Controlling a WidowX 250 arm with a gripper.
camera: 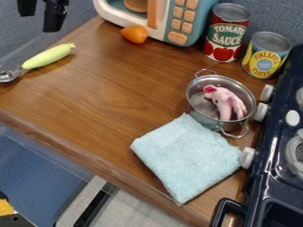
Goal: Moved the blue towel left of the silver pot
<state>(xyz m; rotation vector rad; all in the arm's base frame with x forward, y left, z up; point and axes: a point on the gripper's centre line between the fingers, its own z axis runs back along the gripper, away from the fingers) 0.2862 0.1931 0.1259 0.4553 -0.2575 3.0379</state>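
The black gripper [40, 12] hangs at the top left corner, its two fingers apart with nothing between them. It is far from both the towel and the pot. A light blue folded towel [186, 157] lies flat near the counter's front edge, below and to the left of the silver pot [198, 104], its upper corner close against the pot's side. The pot stands upright beside the stove, with a pink stuffed elephant [225, 102] inside.
Two cans, tomato sauce [226, 33] and pineapple [266, 55], stand behind the pot. A toy microwave [177, 22] and an orange toy [135, 34] are at the back, a green-handled utensil [48, 56] at left, the dark stove [275, 170] at right.
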